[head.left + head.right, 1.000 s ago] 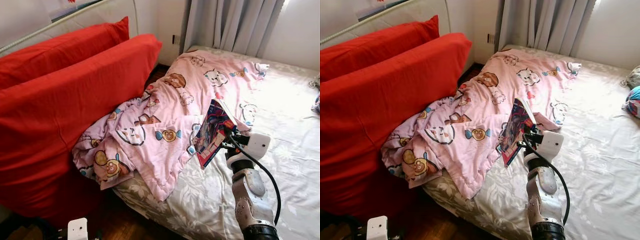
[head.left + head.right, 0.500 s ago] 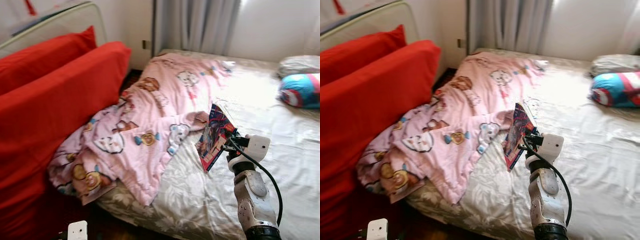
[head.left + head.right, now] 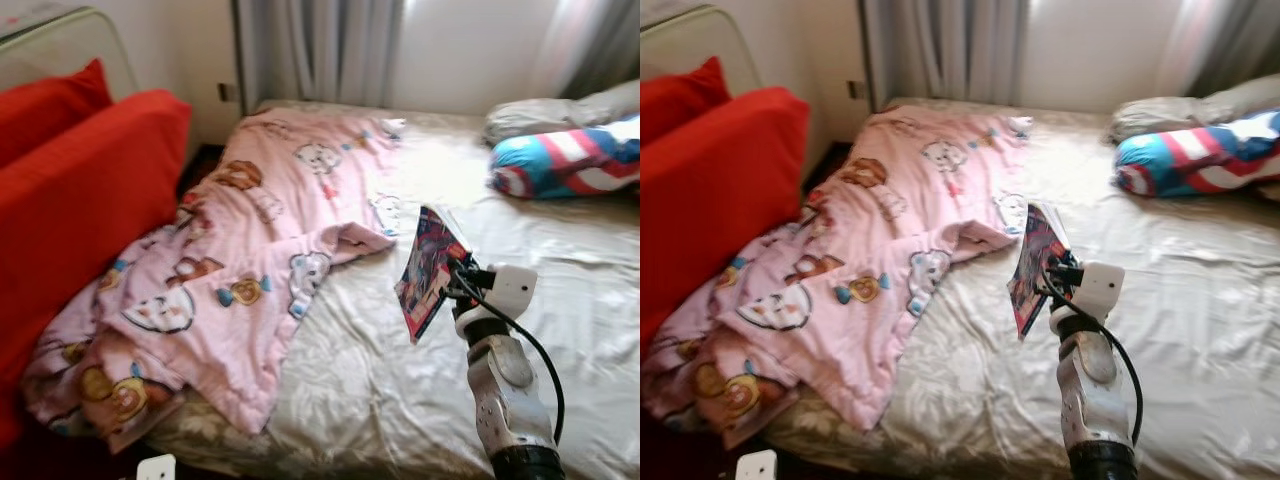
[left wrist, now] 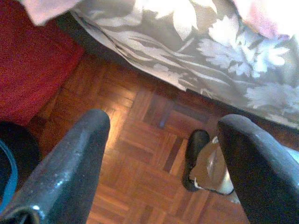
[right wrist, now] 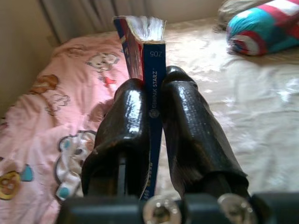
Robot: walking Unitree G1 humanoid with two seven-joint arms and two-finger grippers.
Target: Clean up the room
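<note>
Right claw [image 5: 154,121] is clamped on a thin comic book [image 3: 428,270], its two black fingers [image 5: 128,126] pressing the spine edge from either side. Held upright in the air above the bed [image 3: 360,380], the book fans slightly open at its free end, where the page edges show. It looks light and floppy, glossy on the cover, so I judge it could slide or sag if gripped by loose pages; the spine, where all the sheets are bound, is the stiffest place to hold, and the fingers sit just there.

Below and to the robot's left, a pink cartoon quilt [image 3: 230,270] lies rumpled across the mattress and droops over its near edge. Red cushions [image 3: 80,190] stand beside that edge. At the far side of the bed rests a blue, red and white striped pillow [image 3: 565,165], well apart from the book.

Left claw [image 4: 163,158] hangs idle over the parquet floor [image 4: 140,154], fingers spread wide with nothing between them.
</note>
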